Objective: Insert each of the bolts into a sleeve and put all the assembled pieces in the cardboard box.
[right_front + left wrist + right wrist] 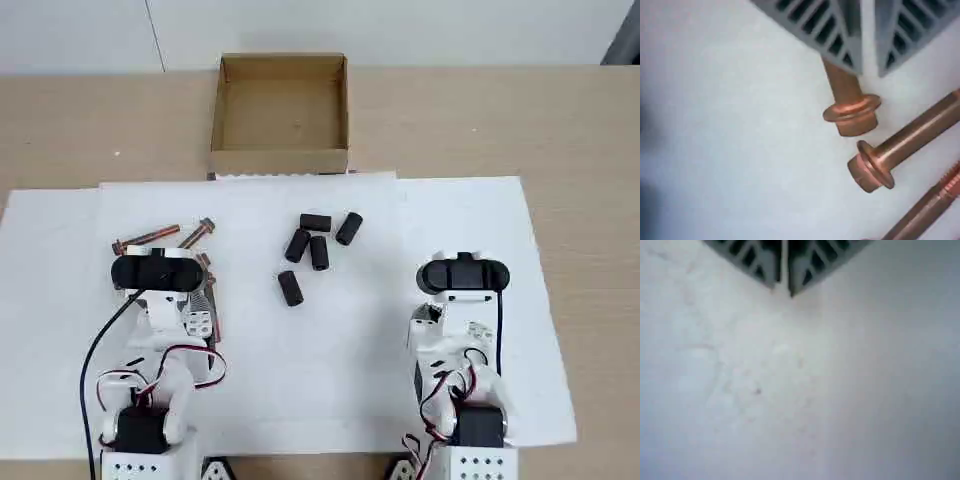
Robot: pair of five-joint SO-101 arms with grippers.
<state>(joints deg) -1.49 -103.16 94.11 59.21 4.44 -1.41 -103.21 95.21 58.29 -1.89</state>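
Several copper bolts lie on the white paper at the left; two (150, 240) (197, 233) show just beyond the left arm (155, 273). In the left wrist view my left gripper (870, 74) is shut, with a thin slit between its grey fingers (827, 27), low over the bolts. One bolt (852, 110) runs with its shaft under a finger, and another (900, 145) lies beside it. Several black sleeves (318, 250) lie at mid-paper. The cardboard box (228, 110) stands empty at the back. My right gripper (782, 287) is shut over bare paper.
White paper (330, 370) covers the near half of the wooden table (500, 110). The right arm (462, 275) stands to the right of the sleeves. One sleeve (290, 288) lies apart, nearer the arms. Cables hang at both arm bases.
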